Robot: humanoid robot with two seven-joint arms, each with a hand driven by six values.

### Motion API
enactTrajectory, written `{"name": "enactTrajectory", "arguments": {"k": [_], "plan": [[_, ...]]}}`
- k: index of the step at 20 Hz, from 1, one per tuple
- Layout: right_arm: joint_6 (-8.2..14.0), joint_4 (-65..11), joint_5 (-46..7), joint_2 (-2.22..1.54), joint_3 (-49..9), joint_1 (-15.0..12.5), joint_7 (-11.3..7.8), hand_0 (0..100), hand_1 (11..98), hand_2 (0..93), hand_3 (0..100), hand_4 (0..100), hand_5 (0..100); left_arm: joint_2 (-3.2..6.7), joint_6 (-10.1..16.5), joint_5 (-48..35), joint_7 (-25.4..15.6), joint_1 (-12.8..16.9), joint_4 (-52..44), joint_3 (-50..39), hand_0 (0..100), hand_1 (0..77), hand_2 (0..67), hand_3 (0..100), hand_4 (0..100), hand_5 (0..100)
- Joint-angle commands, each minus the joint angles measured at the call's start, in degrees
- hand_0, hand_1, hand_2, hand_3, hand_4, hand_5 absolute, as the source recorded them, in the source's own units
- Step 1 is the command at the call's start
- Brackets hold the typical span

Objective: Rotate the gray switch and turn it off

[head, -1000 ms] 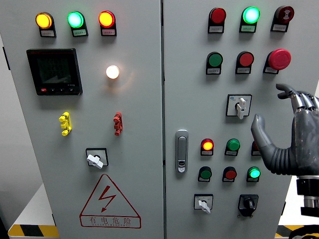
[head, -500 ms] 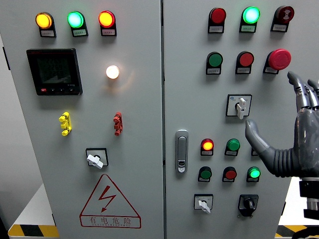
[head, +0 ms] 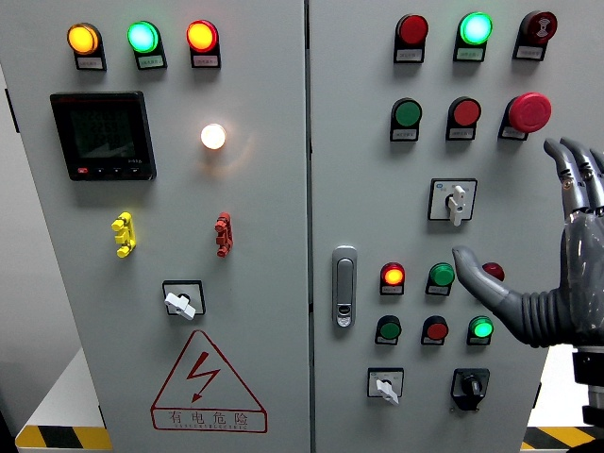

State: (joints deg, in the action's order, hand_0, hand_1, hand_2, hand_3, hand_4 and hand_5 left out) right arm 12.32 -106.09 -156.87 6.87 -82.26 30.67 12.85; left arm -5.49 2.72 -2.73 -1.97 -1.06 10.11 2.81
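Head view: gray cabinet door (head: 368,142) (lamps lit), right hand (head: 552,264) spread wide, empty, beside gray switch (head: 454,200).

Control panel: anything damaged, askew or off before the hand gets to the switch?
Nothing looks damaged. Every button and lamp sits square on the control panel. The gray switch points straight down; the two other gray selectors are angled, which looks like a setting, not a fault. The right hand is open and clear of it.

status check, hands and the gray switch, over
Right hand open, off the panel, thumb below the gray switch. Switch untouched, handle vertical. Left hand out of view. Nothing between hand and switch.
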Motion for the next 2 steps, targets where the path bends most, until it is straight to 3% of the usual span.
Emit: {"name": "enactTrajectory", "arguments": {"k": [1,2], "plan": [[-0.02,-0.96,-0.01,0.16,-0.53,-0.96,-0.54,0,48.1,6.1,15,5,23,-0.05,0.0,0.01,-0.05,0.0,0.0,0.0,0,0.0,10.2,21,12,13],[-0.02,-1.13,-0.1,0.34,-0.79,-2.27,-1.41,0,48.2,6.1,15,5,23,0.04,0.0,0.01,0.03,-0.09,0.0,0.0,0,0.0,10.2,21,12,13]]}}
